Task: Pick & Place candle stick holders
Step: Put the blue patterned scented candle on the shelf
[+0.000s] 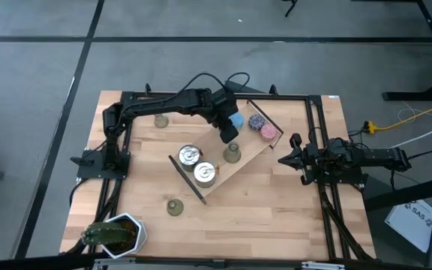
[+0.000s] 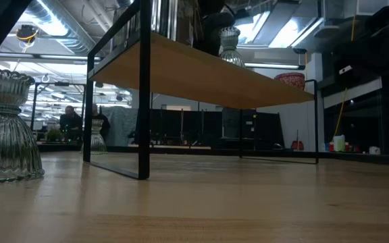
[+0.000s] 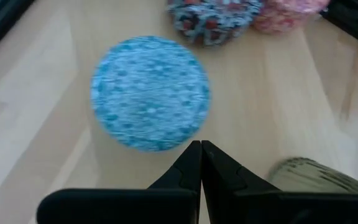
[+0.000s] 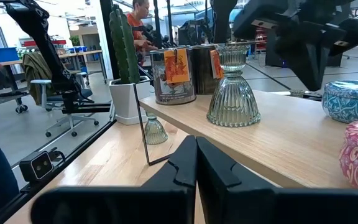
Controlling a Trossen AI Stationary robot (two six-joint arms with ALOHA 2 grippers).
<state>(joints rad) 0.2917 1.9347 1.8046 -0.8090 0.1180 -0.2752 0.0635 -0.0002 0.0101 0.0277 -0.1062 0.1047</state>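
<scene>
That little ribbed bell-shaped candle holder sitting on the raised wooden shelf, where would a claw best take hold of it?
Probably at the narrow neck of the candle stick holder, coming straight down from above. It stands upright on the shelf, flaring to a wide ribbed skirt below, so fingers closing on the slim waist under the cup would sit snugly. The tins stand to one side, the left claw is shut just above.

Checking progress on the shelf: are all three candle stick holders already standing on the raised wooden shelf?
No: only one candle stick holder stands on the wooden shelf; the other two sit on the table.
</scene>
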